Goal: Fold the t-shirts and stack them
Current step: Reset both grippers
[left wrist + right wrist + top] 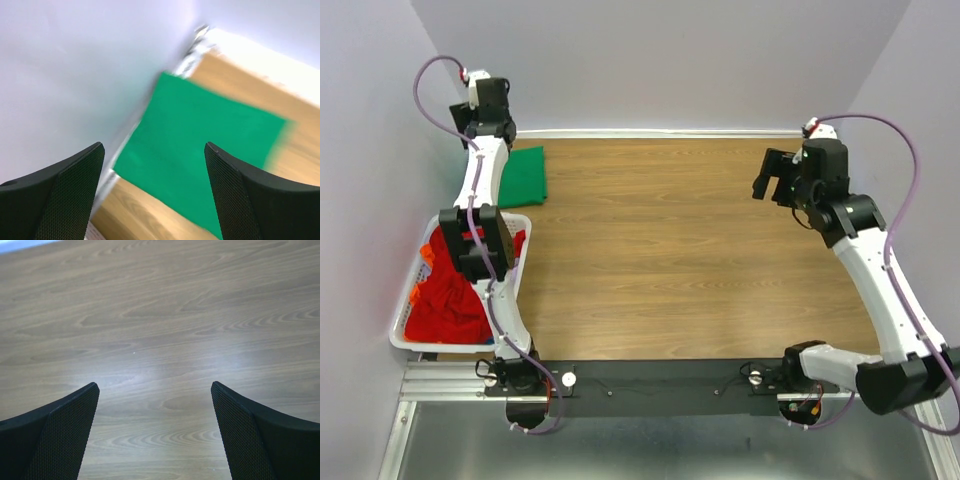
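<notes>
A bright green t-shirt [525, 175] lies folded flat at the table's far left, against the wall. In the left wrist view, which is blurred, the green t-shirt [200, 145] fills the middle. My left gripper [155, 147] hangs above its near edge, open, with nothing between the fingers. Red t-shirts with some orange [450, 300] lie crumpled in the white basket [408, 345] at the near left. My right gripper [775, 178] is raised over the table's right side. In its wrist view the right gripper [155, 386] is open over bare wood.
The left arm [480, 235] reaches over the basket toward the back left corner. Walls close in the table at the left, back and right. A black rail [660, 385] with both arm bases runs along the near edge.
</notes>
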